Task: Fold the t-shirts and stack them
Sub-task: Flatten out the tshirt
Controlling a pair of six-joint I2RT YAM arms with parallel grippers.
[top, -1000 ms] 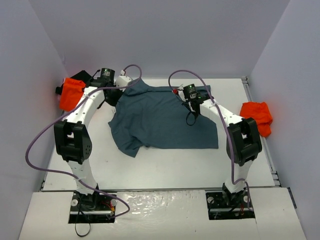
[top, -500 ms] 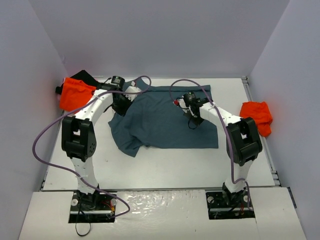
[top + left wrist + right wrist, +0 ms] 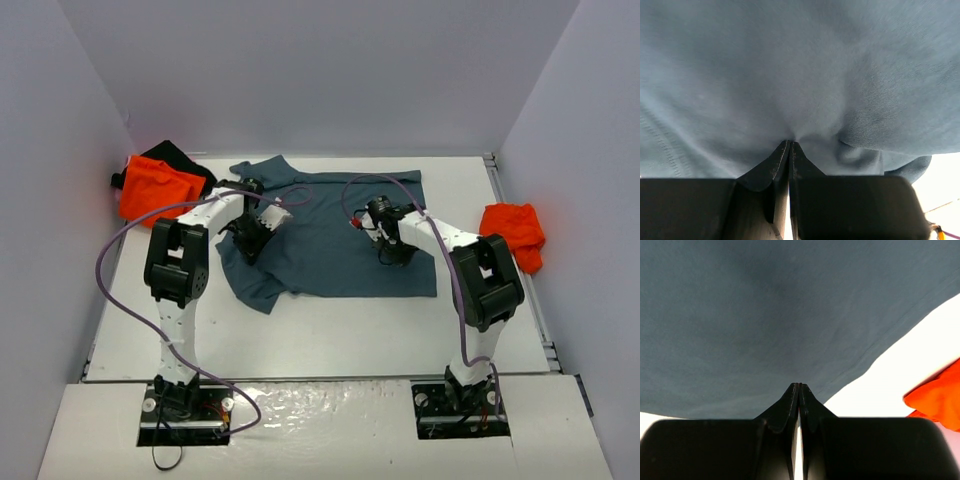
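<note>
Little is done: the blue shirt (image 3: pixel 330 235) lies spread but unfolded on the table (image 3: pixel 330 330), the left gripper (image 3: pixel 250 238) and right gripper (image 3: pixel 392 250) closed, tips against it, while an orange shirt (image 3: pixel 155 188) and black shirt (image 3: pixel 178 156) at far left and a second orange shirt (image 3: pixel 512 232) at right sit crumpled.
</note>
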